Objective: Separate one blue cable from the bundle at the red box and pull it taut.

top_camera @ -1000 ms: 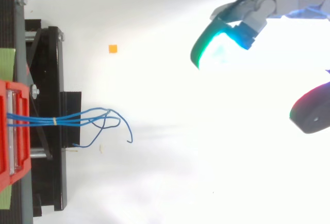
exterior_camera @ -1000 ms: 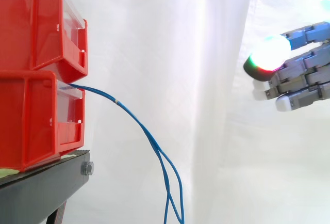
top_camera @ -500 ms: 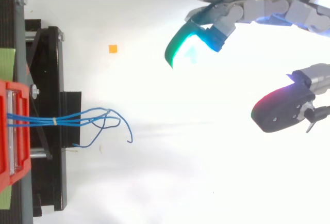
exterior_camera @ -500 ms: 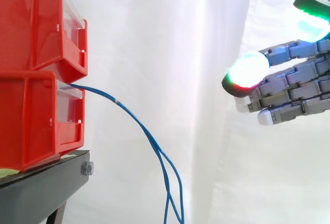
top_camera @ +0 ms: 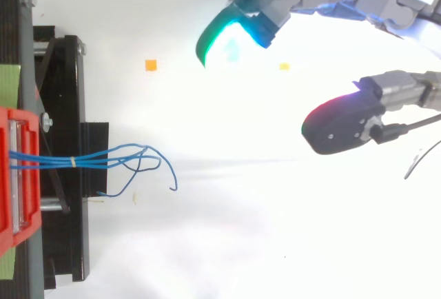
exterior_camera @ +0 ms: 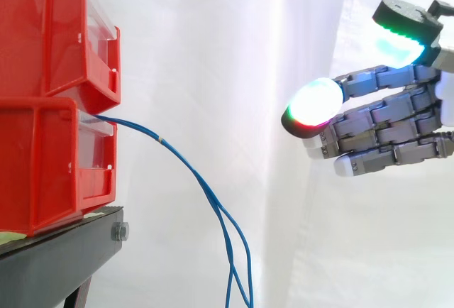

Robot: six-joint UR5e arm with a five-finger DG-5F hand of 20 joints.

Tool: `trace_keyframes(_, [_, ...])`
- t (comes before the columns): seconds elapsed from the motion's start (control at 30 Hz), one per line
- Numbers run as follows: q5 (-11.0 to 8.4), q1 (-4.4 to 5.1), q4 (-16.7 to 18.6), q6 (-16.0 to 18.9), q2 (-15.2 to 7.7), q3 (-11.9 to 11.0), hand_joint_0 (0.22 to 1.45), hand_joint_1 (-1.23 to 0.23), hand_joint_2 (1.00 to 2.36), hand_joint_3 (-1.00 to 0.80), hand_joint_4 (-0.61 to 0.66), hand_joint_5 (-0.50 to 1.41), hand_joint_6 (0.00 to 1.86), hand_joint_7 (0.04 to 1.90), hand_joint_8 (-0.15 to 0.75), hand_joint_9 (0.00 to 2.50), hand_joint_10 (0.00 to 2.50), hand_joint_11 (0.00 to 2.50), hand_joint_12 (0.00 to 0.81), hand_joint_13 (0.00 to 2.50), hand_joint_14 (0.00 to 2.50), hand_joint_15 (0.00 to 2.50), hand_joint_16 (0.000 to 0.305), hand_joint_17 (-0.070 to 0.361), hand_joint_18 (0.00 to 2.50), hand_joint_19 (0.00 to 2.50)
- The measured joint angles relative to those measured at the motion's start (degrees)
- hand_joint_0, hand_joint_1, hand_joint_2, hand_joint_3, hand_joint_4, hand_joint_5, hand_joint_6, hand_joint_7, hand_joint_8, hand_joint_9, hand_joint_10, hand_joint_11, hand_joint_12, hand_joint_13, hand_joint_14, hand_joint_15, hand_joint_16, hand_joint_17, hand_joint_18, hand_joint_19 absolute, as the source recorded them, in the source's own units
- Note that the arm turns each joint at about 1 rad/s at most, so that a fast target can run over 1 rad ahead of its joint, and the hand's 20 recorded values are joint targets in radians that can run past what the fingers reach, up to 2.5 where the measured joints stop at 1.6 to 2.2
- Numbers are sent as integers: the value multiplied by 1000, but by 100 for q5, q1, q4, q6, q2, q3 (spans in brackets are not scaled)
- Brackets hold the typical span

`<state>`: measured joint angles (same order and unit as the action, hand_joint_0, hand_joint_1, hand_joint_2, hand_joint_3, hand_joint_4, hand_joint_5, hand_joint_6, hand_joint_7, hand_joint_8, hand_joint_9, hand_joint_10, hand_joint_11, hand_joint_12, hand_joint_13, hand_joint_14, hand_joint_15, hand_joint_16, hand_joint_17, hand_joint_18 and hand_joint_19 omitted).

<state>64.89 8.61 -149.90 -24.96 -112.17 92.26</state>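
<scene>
Currently the cables [exterior_camera: 142,129] are a thin blue bundle, several strands, coming out of the front of the lower bin [exterior_camera: 42,159] just under the upper bin [exterior_camera: 42,31]. A small pale band [exterior_camera: 160,139] ties the strands together near the bin. Past the band they arc downward in a slack curve, split into separate strands lower down, and run off the bottom edge of the side view. In the top view the strands [top_camera: 103,156] lie close and nearly parallel over the stand [top_camera: 69,92], then fan out beyond its edge into loose loops and curled free ends. None is taut. The hand [exterior_camera: 383,120] is at the right, higher than the hanging part of the bundle and well apart from it, in front of the curtain [exterior_camera: 213,52]. The fingers [exterior_camera: 376,81] are stretched out towards the bins, nearly straight, with the thumb [top_camera: 341,123] held apart from them. They hold nothing. A small orange square [top_camera: 150,65] lies on the white floor between stand and hand.
</scene>
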Motion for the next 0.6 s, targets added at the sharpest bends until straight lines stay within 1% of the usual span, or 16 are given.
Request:
trace_keyframes(0.1, [-19, 20, 8, -26, -50, -72, 563, -527, 1000, -500, 283, -228, 502, 771, 334, 325, 6, 330, 336, 14, 3, 115, 48, 109, 6, 333])
trace_keyframes(0.23, [-80, 47, 8, -198, -67, -126, 556, -521, 1000, -500, 282, -228, 502, 771, 333, 320, 6, 331, 338, 11, 3, 114, 49, 110, 2, 333])
trace_keyframes(0.3, [-105, 55, 15, -259, -90, -134, 537, -505, 1000, -500, 278, -231, 502, 770, 324, 266, 6, 305, 339, 0, 3, 117, 50, 112, 0, 332])
trace_keyframes(0.4, [-105, 65, 71, -284, -190, -155, 491, -482, 1000, -500, 280, -234, 502, 773, 328, 218, 7, 285, 347, 0, 3, 97, 53, 119, 0, 320])
trace_keyframes(0.5, [-81, 66, 198, -265, -332, -215, 430, -496, 1000, -500, 295, -242, 502, 780, 354, 189, 4, 267, 374, 0, 4, 102, 59, 132, 0, 302])
trace_keyframes(0.53, [-76, 66, 231, -258, -380, -247, 422, -472, 1000, -500, 287, -251, 502, 798, 349, 144, 5, 308, 372, 0, 3, 131, 58, 131, 0, 344])
trace_keyframes(0.6, [-65, 69, 270, -240, -484, -332, 394, -495, 1000, -500, 293, -254, 502, 804, 364, 129, 4, 318, 389, 0, 3, 136, 61, 138, 0, 334])
